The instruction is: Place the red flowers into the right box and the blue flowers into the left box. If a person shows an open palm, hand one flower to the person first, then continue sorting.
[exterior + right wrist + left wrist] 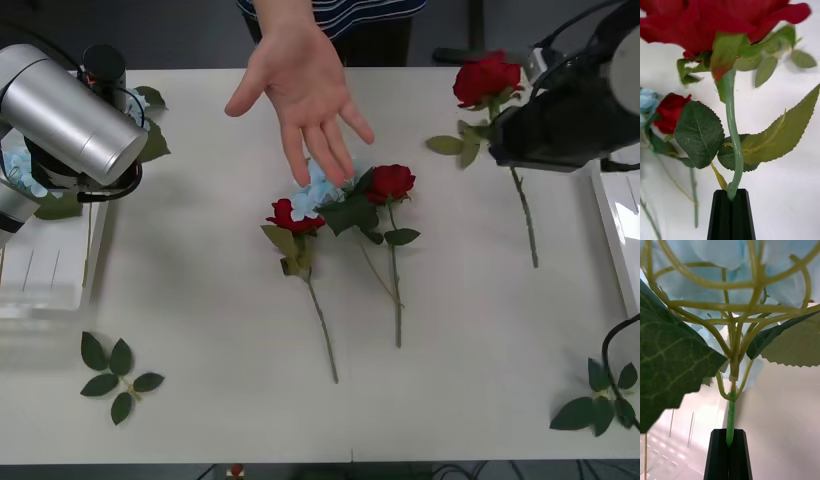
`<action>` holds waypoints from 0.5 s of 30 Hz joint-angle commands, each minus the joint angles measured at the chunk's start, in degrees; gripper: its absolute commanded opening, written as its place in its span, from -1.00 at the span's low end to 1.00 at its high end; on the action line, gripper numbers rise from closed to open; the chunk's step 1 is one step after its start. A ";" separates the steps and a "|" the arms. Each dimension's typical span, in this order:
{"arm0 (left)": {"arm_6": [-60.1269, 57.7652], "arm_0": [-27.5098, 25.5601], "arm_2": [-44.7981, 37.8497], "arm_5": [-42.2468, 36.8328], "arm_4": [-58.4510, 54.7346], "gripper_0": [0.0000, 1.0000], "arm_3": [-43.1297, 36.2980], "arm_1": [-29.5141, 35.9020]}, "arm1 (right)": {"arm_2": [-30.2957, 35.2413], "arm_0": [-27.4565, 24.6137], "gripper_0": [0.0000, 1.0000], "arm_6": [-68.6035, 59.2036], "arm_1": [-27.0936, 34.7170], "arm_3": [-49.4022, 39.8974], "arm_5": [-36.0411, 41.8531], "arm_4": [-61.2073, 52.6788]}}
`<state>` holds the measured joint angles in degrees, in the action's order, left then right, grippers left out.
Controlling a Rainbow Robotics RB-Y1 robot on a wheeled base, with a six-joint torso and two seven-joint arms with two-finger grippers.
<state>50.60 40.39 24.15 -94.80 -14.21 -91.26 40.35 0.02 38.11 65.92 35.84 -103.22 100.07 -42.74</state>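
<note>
Black fingers [731, 213] of the right gripper [731, 195] are pressed together on the stem of a red rose [715, 22]; the head stands above the fingers, leaves spread to both sides. From the front, this held rose [487, 78] sits at the table's far right, its stem hanging down past the right arm toward the table [200, 300]. Right box [618, 225]: only its white rim at the right edge.

Left gripper [729, 437] likewise closed, clamped on the green stem of a blue flower [733, 262]; pale petals and broad leaves above the fingers. It hangs over the left box [45, 275] at the table's left edge, with the left arm covering most of it from the front.

Person's hand [300, 85] reaches in from the far side, palm open, fingers pointing down toward mid-table.

On the table, mid-field: two red roses [293, 216] [390, 182] lying with stems toward the robot, one blue flower [318, 190] between their heads, just under the person's fingertips; whether they touch it cannot be told.

Leaf sprigs: one near left [115, 375], one near right [600, 400].
</note>
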 commanded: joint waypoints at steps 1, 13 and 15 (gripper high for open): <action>-0.85 -0.04 -0.77 -0.73 0.33 -1.00 -1.11 0.61 | 4.72 1.61 -1.00 3.25 4.24 -5.94 0.83 -5.25; -0.85 -0.04 -0.77 -0.73 0.33 -1.00 -1.11 0.61 | 2.44 2.67 -1.00 3.60 8.90 -3.48 -38.63 -4.81; -0.85 -0.04 -0.77 -0.73 0.33 -1.00 -1.11 0.61 | 0.42 4.34 -1.00 3.34 8.64 -1.64 -44.52 -1.38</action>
<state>50.60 40.39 24.14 -95.08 -14.21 -91.26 40.35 2.39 38.57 67.61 44.11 -106.42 58.68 -46.81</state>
